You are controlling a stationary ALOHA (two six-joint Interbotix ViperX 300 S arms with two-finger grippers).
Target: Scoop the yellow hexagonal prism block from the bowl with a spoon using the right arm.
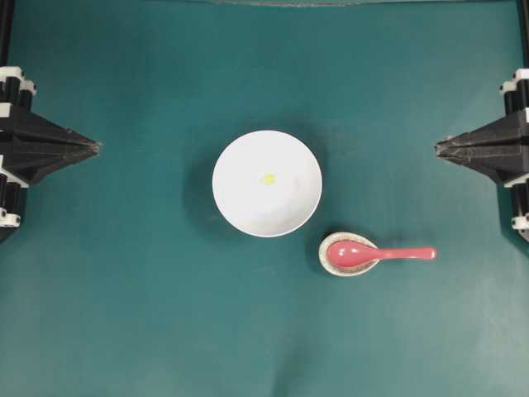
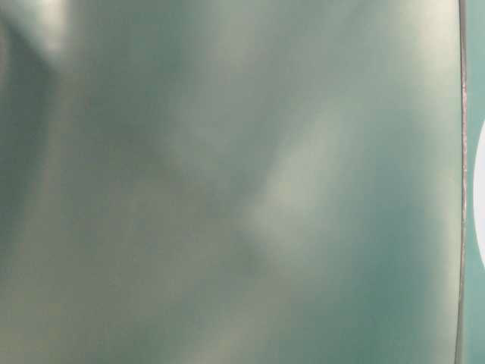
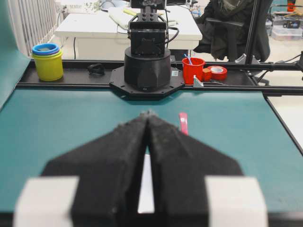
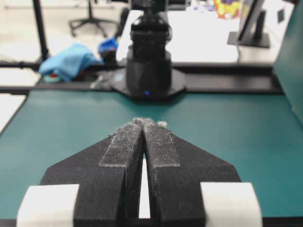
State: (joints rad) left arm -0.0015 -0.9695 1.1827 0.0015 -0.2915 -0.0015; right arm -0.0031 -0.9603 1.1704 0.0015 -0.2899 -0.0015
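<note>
Hands first: the right hand (image 1: 438,149) sits at the right edge of the green counter (image 1: 124,314), fingers pressed together, nothing between them. Across the way the left hand (image 1: 96,147) mirrors it at the left edge, tips meeting too. Out in the middle sits the bowl (image 1: 240,207), the yellow block (image 1: 269,179) lying inside near its centre. Just right of and below the bowl, the spoon (image 1: 380,254) rests with its scoop in a small speckled dish (image 1: 327,265), handle pointing toward the right hand's side.
</note>
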